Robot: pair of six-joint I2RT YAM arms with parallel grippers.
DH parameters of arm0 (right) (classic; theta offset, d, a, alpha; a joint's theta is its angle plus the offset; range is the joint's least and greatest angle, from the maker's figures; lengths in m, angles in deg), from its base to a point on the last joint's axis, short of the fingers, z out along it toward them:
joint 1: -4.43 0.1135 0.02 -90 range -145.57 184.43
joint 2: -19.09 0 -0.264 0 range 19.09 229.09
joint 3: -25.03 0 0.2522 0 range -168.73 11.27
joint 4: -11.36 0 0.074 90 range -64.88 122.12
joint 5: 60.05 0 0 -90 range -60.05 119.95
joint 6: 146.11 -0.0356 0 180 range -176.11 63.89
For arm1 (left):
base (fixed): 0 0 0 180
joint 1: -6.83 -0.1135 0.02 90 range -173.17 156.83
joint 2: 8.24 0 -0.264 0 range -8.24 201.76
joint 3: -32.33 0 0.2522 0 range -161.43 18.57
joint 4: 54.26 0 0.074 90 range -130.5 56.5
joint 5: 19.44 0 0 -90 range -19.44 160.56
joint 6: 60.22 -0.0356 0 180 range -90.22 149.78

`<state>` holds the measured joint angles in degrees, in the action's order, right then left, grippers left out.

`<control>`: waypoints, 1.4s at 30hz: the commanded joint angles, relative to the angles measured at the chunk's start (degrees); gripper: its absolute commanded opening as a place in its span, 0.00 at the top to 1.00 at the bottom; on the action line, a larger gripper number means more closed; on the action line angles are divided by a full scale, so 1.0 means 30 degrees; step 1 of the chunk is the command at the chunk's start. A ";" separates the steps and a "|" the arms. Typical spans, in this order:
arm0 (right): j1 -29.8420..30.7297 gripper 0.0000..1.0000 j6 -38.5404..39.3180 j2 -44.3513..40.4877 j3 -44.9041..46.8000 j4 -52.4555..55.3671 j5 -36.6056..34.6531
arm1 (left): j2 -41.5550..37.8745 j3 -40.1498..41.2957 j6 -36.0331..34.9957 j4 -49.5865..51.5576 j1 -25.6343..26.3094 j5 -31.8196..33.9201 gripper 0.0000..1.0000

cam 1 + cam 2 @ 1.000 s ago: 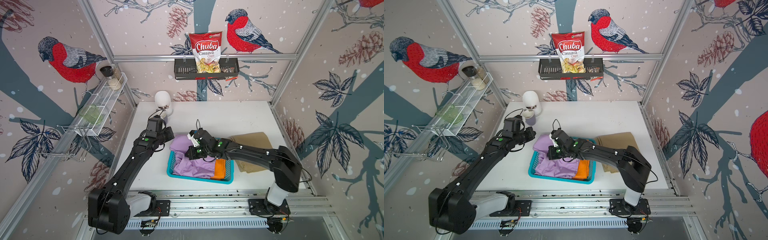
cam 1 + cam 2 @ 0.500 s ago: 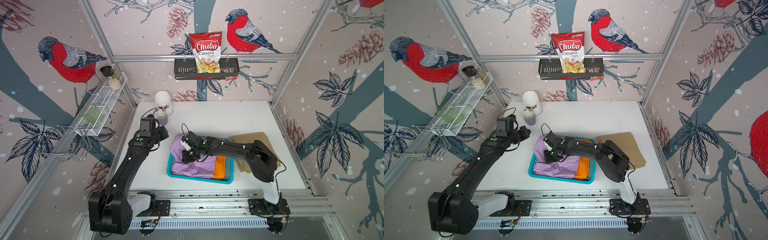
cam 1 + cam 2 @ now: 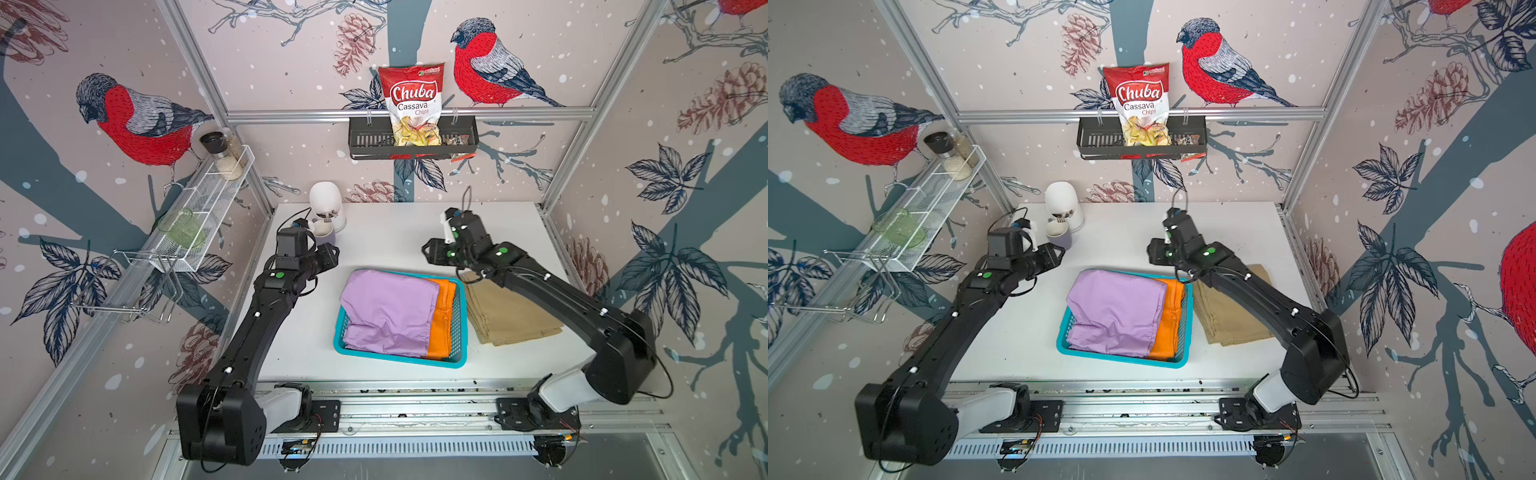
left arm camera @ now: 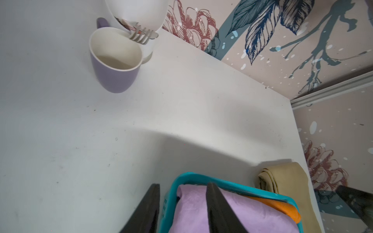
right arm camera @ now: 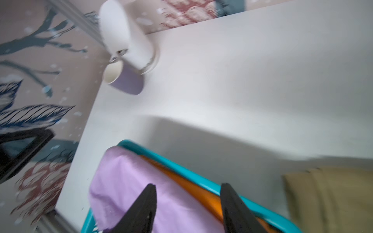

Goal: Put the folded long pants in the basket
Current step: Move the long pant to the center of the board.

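Observation:
The turquoise basket (image 3: 399, 360) (image 3: 1121, 358) stands in the middle of the table. Lilac folded long pants (image 3: 390, 316) (image 3: 1117, 311) lie in it on top of orange ones (image 3: 442, 320) (image 3: 1172, 316), and their far left corner lies inside the rim. Khaki folded long pants (image 3: 507, 320) (image 3: 1227, 320) lie on the table right of the basket, partly under my right arm. My left gripper (image 3: 332, 258) (image 4: 182, 184) hovers open and empty off the basket's far left corner. My right gripper (image 3: 432, 251) (image 5: 188, 184) hovers open and empty beyond the far right corner.
A purple mug (image 3: 326, 237) (image 4: 115, 66) and a white holder with a fork (image 3: 326, 199) stand at the table's far left, close to my left gripper. A black wall rack (image 3: 365, 141) holds a chips bag. A white wire shelf (image 3: 208, 203) runs along the left wall.
Both grippers were shut at the lilac pants over the basket. They have opened, let go and drawn back towards the far side. The lilac pants now lie flat in the basket.

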<state>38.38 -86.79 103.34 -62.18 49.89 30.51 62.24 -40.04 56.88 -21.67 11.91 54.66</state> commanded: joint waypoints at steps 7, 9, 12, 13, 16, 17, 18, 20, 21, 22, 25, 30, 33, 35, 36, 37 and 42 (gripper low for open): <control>-0.8046 0.37 -0.1845 -0.2889 0.6046 0.2157 -0.0506 | 0.4539 -0.3321 0.0670 -0.2560 0.2760 -0.1718 0.55; -0.8751 0.35 -0.2260 -0.3123 0.7401 0.1533 0.0103 | 0.6097 -0.4488 0.0846 -0.2728 0.3451 -0.2219 0.53; -0.8834 0.34 -0.2732 -0.2672 0.8793 0.0195 0.1051 | 0.8755 -0.6587 0.1233 -0.2790 0.3966 -0.3369 0.50; -0.8786 0.34 -0.2886 -0.2283 0.9077 -0.0218 0.1439 | 0.9639 -0.7313 0.1305 -0.2764 0.4142 -0.3636 0.49; -0.8315 0.34 -0.3097 -0.0848 0.9381 -0.1687 0.2318 | 1.2066 -0.9291 0.1616 -0.2654 0.4310 -0.4648 0.44; -0.8079 0.34 -0.3161 -0.0295 0.9386 -0.2190 0.2435 | 1.2827 -0.9869 0.1738 -0.2666 0.4385 -0.5001 0.40; -0.7908 0.34 -0.3234 0.0196 0.9288 -0.2604 0.2498 | 1.3421 -1.0331 0.1800 -0.2677 0.4406 -0.5220 0.37; -0.7828 0.34 -0.3414 0.1428 0.9026 -0.3401 0.2600 | 1.4612 -1.1290 0.1977 -0.2615 0.4468 -0.5447 0.33; -0.7854 0.34 -0.3476 0.1874 0.8894 -0.3716 0.2648 | 1.5060 -1.1659 0.1995 -0.2571 0.4484 -0.5535 0.32; -0.7912 0.34 -0.3542 0.2584 0.8624 -0.4131 0.2656 | 1.5538 -1.2019 0.2091 -0.2574 0.4511 -0.5631 0.30; -0.8002 0.34 -0.3409 0.4991 0.7264 -0.4886 0.2671 | 1.6788 -1.2889 0.2415 -0.2730 0.4520 -0.6020 0.30; -0.7994 0.35 -0.2746 0.9797 0.2894 -0.4717 0.2898 | 1.8614 -1.4460 0.2764 -0.2592 0.4722 -0.6482 0.30; -0.7603 0.36 -0.2275 1.2353 -0.0265 -0.4105 0.3429 | 1.9675 -1.5599 0.2798 -0.2181 0.4862 -0.6493 0.30; -0.7000 0.36 -0.2094 1.3951 -0.2545 -0.3425 0.3975 | 2.0541 -1.6521 0.2851 -0.1819 0.4943 -0.6537 0.29; -0.6667 0.37 -0.2007 1.4497 -0.3530 -0.3097 0.3977 | 2.0871 -1.6938 0.2880 -0.1669 0.4962 -0.6551 0.29; -0.6208 0.36 -0.1879 1.5146 -0.4589 -0.2708 0.3935 | 2.1307 -1.7376 0.2921 -0.1544 0.4970 -0.6568 0.29; -0.5040 0.36 -0.2126 1.6945 -0.8449 -0.1667 0.4640 | 2.3163 -1.9498 0.3361 -0.1271 0.4984 -0.6653 0.27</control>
<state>22.27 -92.06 151.62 -85.08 28.96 40.04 129.98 -96.04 65.93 -26.13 26.86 35.62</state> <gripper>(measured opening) 0.635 0.730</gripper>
